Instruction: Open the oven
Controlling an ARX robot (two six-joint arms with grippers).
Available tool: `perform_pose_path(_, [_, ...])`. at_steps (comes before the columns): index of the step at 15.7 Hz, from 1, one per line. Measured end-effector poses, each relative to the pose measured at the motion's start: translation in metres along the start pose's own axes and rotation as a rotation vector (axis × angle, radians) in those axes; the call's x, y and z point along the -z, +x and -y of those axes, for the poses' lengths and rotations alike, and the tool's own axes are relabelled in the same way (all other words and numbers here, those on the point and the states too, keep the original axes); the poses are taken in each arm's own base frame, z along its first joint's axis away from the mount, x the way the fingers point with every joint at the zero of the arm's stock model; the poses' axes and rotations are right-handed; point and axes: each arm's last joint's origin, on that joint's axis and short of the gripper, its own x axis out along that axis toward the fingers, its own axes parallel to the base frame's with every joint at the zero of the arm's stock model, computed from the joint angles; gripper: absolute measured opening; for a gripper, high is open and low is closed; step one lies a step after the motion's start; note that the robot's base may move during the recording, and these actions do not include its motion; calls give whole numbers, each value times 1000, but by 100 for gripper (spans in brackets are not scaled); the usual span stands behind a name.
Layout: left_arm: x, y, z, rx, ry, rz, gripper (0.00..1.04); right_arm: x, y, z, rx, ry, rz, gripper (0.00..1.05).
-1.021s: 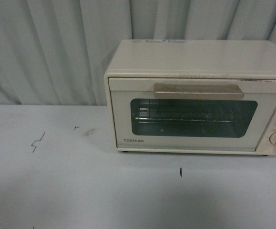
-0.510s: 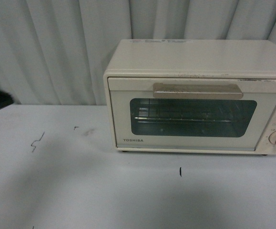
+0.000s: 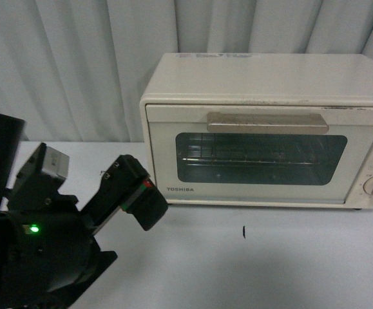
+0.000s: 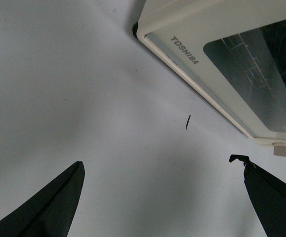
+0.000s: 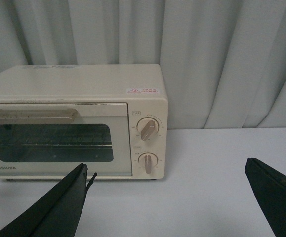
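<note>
The shut oven (image 3: 263,129) is set on a pale, scratched table (image 3: 270,264) — grey curtains (image 3: 76,64) are hung behind. The left gripper (image 4: 157,160) and right gripper (image 5: 166,165) are held spread wide.

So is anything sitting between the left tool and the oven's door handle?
Nothing visible does. The left tool is open above the table, front-left of the oven, whose door is shut. The handle across the door's top is uncovered; only a small dark mark on the table lies nearby.
</note>
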Motion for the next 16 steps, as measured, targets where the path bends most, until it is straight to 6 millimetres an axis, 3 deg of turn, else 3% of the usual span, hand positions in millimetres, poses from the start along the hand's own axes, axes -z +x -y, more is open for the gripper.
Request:
perform_pose_path(7, [12, 21, 12, 58, -85, -5, 98, 0, 0, 0, 0, 0, 0, 98])
perform_pose_path(12, [34, 42, 23, 217, -150, -53, 98, 0, 0, 0, 0, 0, 0, 98])
perform_pose_path(16, [34, 48, 13, 234, -89, -114, 98, 0, 0, 0, 0, 0, 0, 98])
